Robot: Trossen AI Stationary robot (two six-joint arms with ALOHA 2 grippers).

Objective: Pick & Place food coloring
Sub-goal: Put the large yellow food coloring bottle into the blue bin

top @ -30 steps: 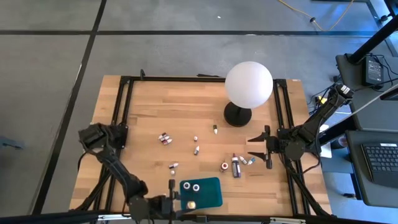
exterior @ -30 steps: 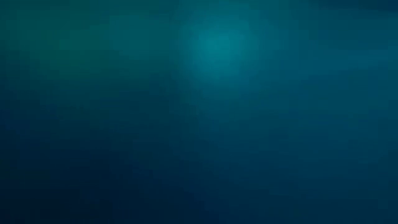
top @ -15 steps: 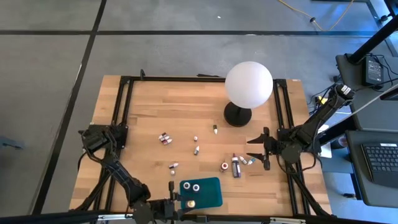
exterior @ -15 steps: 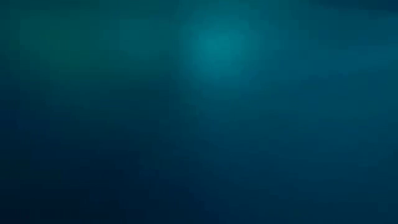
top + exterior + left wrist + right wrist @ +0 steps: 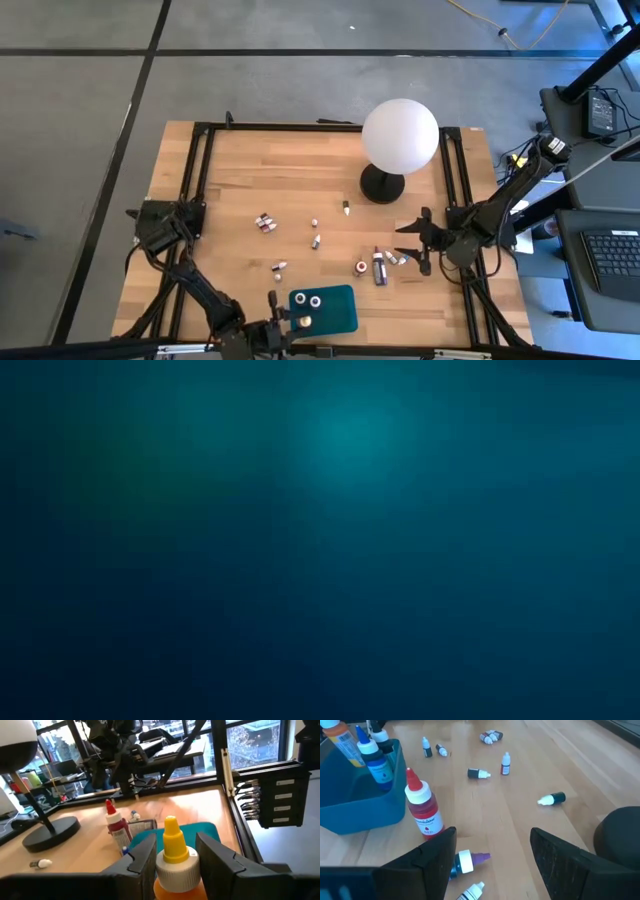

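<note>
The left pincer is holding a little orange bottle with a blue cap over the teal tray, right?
Almost. The left pincer does hold the orange bottle by the teal tray, but its cap is yellow, not blue. The left wrist view shows the yellow tip between the two fingers.

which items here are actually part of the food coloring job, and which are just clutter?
Job:
orange bottle, held in the left end effector over the tray
teal tray
red bottle, upright
purple bottle, lying down
small bottles scattered on the table

Clutter:
globe lamp
laptop beside the table
</note>
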